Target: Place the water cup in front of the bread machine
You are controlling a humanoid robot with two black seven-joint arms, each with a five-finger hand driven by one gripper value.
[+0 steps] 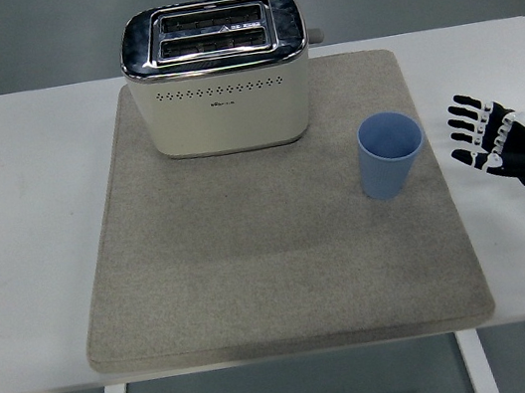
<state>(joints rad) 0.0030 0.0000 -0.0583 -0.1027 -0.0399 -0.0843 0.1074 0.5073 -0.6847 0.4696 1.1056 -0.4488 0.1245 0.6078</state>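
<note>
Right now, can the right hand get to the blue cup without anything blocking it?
Probably yes. The right hand hangs open, apart from the blue cup, with only bare table and mat edge between them. The toaster stands at the back of the mat, out of the way.

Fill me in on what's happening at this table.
A humanoid robot is about to move a blue water cup in front of the bread machine. Its right hand is over the white table just right of the cup, fingers spread, holding nothing and not touching it. The cup stands upright and looks empty, on the grey mat off the machine's front right corner. The left arm is not visible. Nothing has been grasped yet.
</note>
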